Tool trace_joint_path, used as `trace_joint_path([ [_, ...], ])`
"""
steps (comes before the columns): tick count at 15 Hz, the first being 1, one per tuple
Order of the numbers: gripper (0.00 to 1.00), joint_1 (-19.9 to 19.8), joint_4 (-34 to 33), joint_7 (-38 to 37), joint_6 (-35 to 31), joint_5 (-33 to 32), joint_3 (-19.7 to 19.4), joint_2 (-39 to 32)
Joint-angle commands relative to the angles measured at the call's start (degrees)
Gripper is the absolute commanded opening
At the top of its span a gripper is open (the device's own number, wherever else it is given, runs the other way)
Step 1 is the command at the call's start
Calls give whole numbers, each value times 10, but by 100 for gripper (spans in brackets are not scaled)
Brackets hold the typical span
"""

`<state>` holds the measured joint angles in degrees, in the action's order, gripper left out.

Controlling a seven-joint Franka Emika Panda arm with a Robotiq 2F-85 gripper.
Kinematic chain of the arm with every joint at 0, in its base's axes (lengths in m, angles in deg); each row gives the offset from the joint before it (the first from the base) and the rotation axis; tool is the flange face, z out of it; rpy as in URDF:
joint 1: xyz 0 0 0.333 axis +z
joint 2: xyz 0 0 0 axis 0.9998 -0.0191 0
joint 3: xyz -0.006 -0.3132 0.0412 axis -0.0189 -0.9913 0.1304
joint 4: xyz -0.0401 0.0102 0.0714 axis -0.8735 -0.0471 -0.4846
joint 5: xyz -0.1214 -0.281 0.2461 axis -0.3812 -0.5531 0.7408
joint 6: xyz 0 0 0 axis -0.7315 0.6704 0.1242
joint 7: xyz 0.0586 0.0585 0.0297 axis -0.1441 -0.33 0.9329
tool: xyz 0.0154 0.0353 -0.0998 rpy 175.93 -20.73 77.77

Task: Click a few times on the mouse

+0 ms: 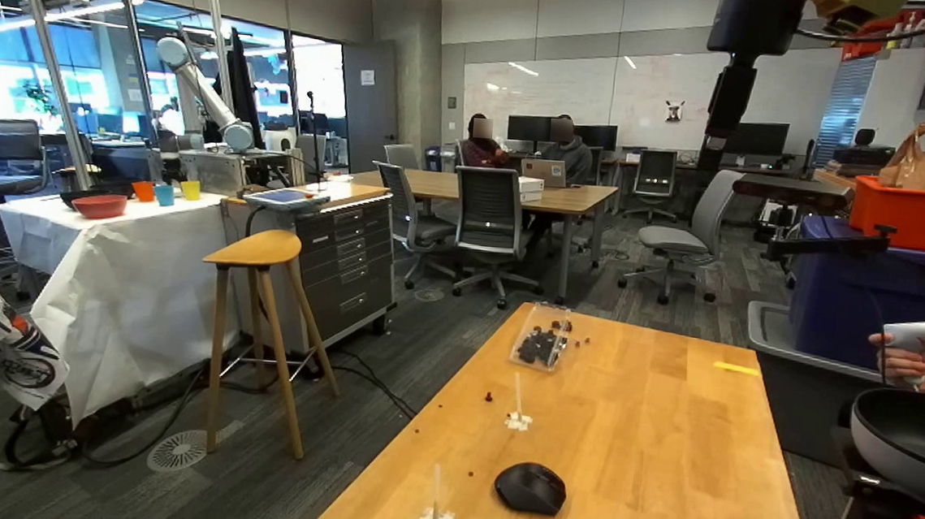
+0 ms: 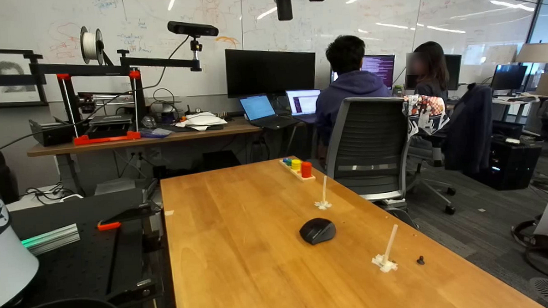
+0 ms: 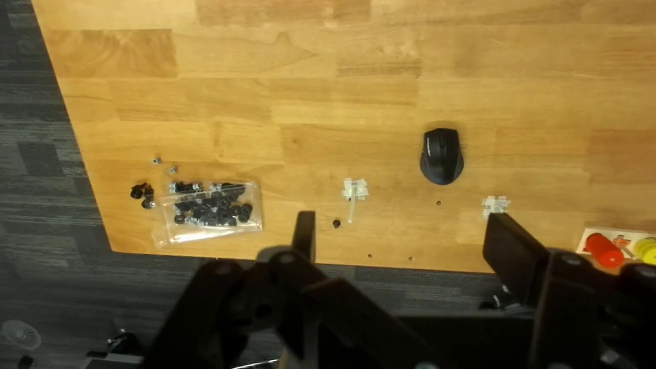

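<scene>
Jaws stand released in the wrist view, their two dark fingers (image 3: 512, 248) wide apart, the parts below too dark to make out. One finger partly covers a pale taped post (image 3: 495, 203) and hides most of its length. High above the worktop (image 2: 240, 228), the fingers overlap as a single dark shape (image 1: 730, 99) in an exterior view; where the frame's top edge crops them in an exterior view, stubs (image 2: 284, 7) show. The black mouse (image 3: 442, 154) rests on the worktop, well apart from them, beside the line between two such posts (image 2: 389, 245); print (image 3: 428, 147) on its shell is too small to read. A clear box (image 1: 518, 350) of small dark parts (image 1: 539, 348) shows in an exterior view and the wrist view, which picks out two pale pieces (image 3: 172, 169) just beside it. A peg toy (image 2: 294, 173) carries red, yellow and blue stacks (image 2: 306, 169) in an exterior view; the wrist view's right edge cuts it off, leaving red and yellow.
</scene>
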<state>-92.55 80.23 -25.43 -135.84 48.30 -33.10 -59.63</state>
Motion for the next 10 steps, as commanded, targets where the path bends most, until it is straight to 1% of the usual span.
trace_joint_path([
  [1, 55, 9, 8, -6, -52, 5, 7, -19],
  [3, 37, 13, 11, -8, -75, 3, 12, -38],
  [7, 8, 19, 9, -19, -116, -1, 24, -84],
  [8, 3, 19, 8, -21, -126, -1, 26, -97],
  [9, 0, 19, 8, -23, -138, -3, 28, -110],
  [10, 0, 20, 6, -24, -147, -3, 29, -124],
])
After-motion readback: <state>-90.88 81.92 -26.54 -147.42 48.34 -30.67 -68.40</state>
